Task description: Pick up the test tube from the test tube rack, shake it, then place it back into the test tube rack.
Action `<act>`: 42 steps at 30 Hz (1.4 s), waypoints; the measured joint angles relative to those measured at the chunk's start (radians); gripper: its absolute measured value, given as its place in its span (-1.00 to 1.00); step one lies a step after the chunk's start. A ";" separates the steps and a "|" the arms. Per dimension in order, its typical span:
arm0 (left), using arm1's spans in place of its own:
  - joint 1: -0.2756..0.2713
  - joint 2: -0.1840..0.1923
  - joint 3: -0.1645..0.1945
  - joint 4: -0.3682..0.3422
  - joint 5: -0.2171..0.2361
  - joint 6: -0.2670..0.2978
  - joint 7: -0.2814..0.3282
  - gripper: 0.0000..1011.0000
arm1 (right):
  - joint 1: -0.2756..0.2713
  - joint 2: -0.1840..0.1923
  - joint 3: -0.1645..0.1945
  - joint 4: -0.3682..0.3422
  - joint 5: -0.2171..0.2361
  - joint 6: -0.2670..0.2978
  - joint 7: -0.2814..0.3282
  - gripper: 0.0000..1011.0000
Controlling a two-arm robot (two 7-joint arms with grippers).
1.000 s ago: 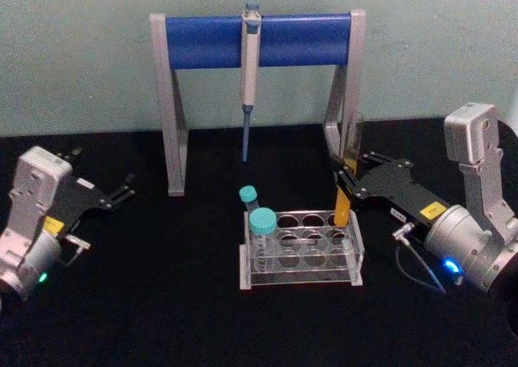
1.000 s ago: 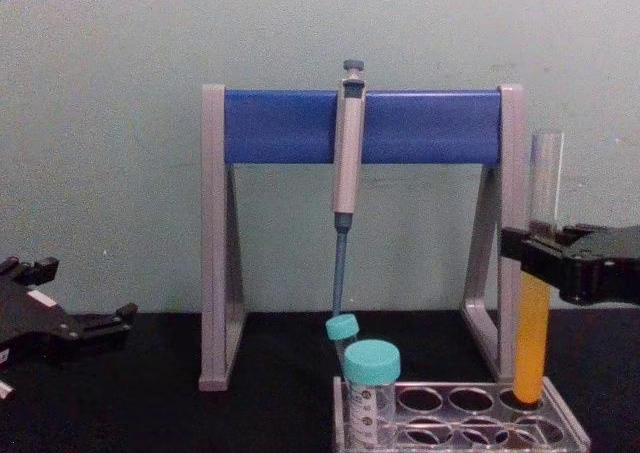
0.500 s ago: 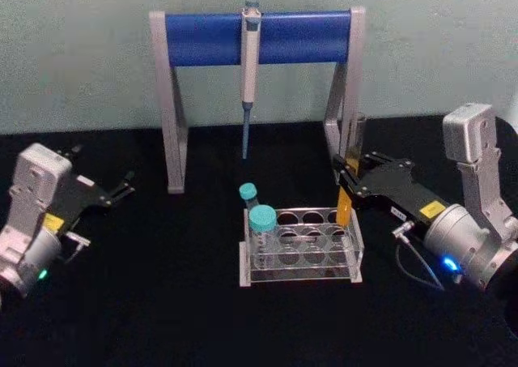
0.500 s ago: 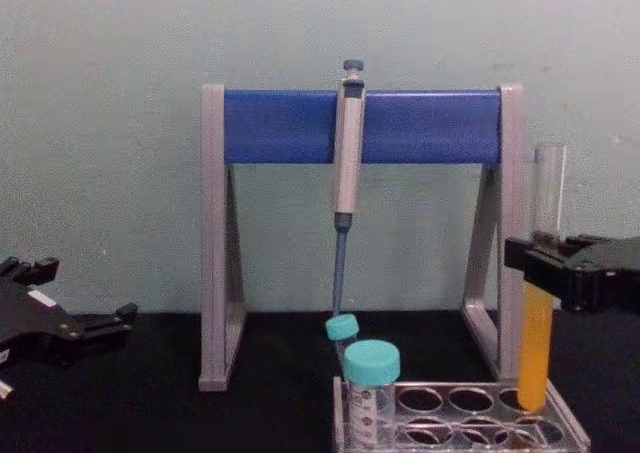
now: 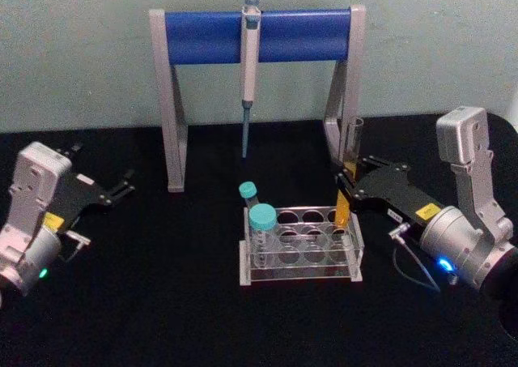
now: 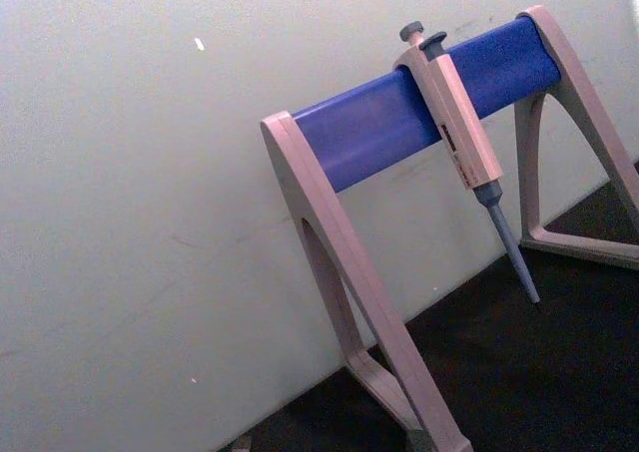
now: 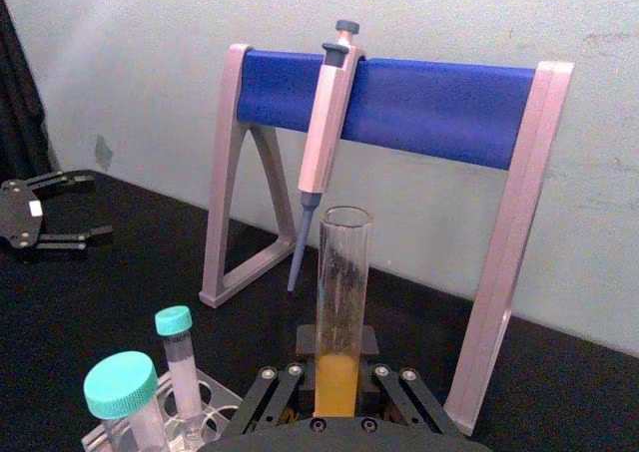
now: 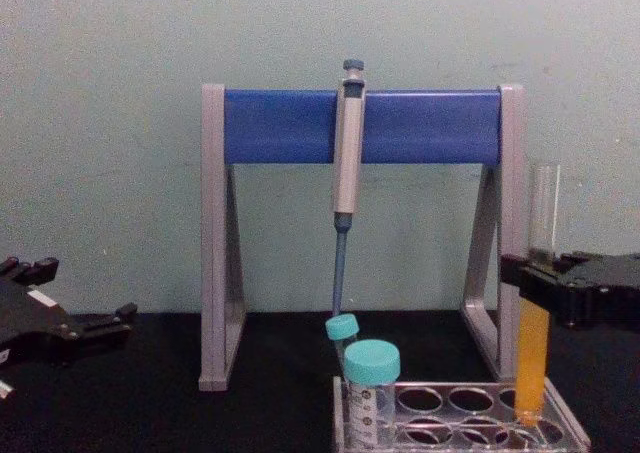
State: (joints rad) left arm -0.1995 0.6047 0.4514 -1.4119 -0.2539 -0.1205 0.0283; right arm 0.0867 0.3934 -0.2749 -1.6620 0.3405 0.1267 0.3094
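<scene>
The test tube [image 5: 346,190] is a slim clear glass tube, its lower half orange-yellow liquid [image 8: 531,358]. My right gripper [image 5: 348,190] is shut on it at mid-height and holds it upright. The tube's lower end sits in the mouth of the back right hole of the clear test tube rack [image 5: 299,263]. The chest view shows the right gripper [image 8: 545,285] coming in from the right above the rack [image 8: 455,431]. In the right wrist view the tube [image 7: 342,292] rises between the fingers [image 7: 283,385]. My left gripper [image 5: 121,190] rests open at the far left.
Two teal-capped plastic tubes [image 5: 261,219] [image 5: 248,192] stand in the rack's left holes. Behind the rack is the grey-and-blue pipette stand [image 5: 259,36] with a pipette [image 5: 248,67] hanging from it. The stand's right leg [image 5: 341,116] is close behind the test tube.
My right gripper has lowered the test tube, so its bottom end has sunk deeper into the rack's back right hole. The left arm has stayed still.
</scene>
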 joint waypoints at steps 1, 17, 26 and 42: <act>0.000 0.000 0.000 0.000 0.000 0.000 0.000 0.98 | 0.002 -0.001 -0.001 0.004 0.000 0.000 0.000 -0.54; 0.000 0.000 0.000 0.000 0.000 0.000 0.000 0.98 | 0.019 -0.012 -0.012 0.048 0.000 0.000 0.009 -0.54; 0.000 0.000 0.000 0.000 0.000 0.000 0.000 0.98 | 0.019 -0.016 -0.018 0.060 -0.001 0.005 0.008 -0.54; 0.000 0.000 0.000 0.000 0.000 0.000 0.000 0.98 | 0.007 -0.020 -0.021 0.069 -0.006 0.015 0.002 -0.54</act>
State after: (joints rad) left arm -0.1995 0.6047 0.4514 -1.4120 -0.2539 -0.1205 0.0283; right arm 0.0937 0.3729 -0.2960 -1.5929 0.3346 0.1412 0.3109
